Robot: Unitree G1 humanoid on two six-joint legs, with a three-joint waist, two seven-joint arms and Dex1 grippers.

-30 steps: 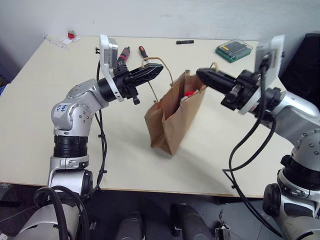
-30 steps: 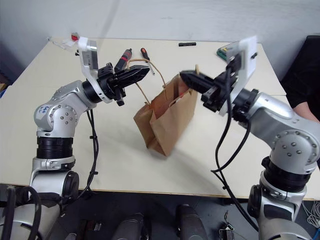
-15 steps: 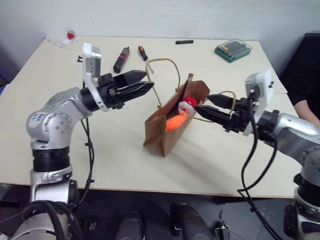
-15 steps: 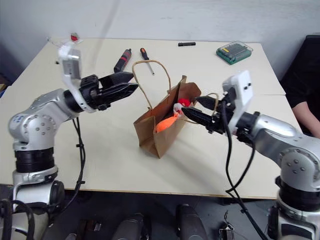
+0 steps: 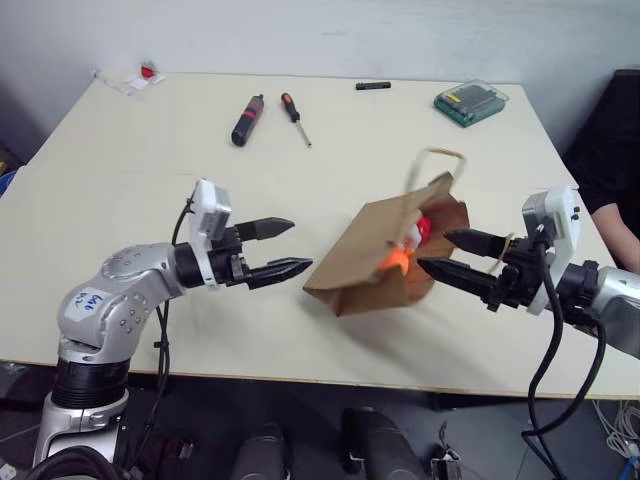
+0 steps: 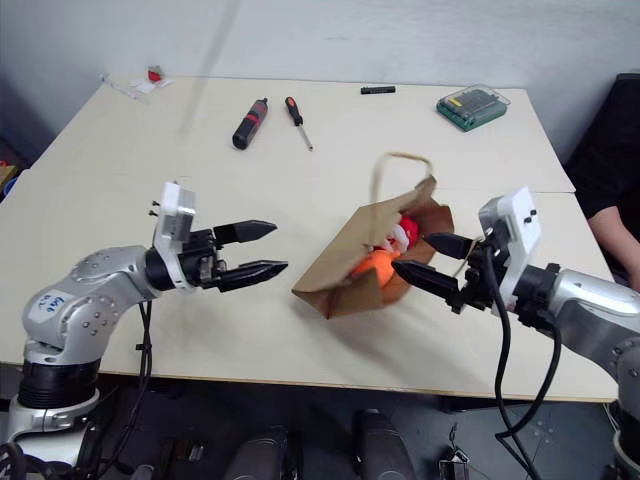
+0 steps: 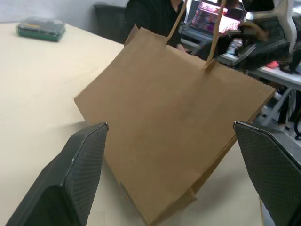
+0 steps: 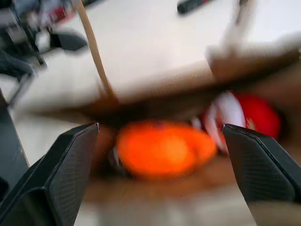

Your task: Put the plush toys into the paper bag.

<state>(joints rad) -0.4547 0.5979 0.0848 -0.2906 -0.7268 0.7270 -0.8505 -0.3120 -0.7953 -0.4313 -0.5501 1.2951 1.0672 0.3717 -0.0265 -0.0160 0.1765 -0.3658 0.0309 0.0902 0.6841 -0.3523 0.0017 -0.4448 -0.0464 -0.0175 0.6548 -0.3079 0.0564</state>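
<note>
The brown paper bag leans far over on the table, its mouth turned toward my right gripper. Inside the mouth I see both plush toys: the orange one low down and the red one beside it. One cord handle sticks up, blurred. My right gripper is open just in front of the mouth, the other handle still looped around its finger. On the other side, facing the bag's flat wall, my left gripper is open a little short of it.
At the back of the table lie two screwdrivers, a black marker and a green case. Small red-and-white bits sit at the far left corner. A person's arm shows at the right edge.
Both grippers have opened, the left one letting go of its bag handle, and dropped back toward me. The bag, held upright before, has come down and tipped over to the right.
</note>
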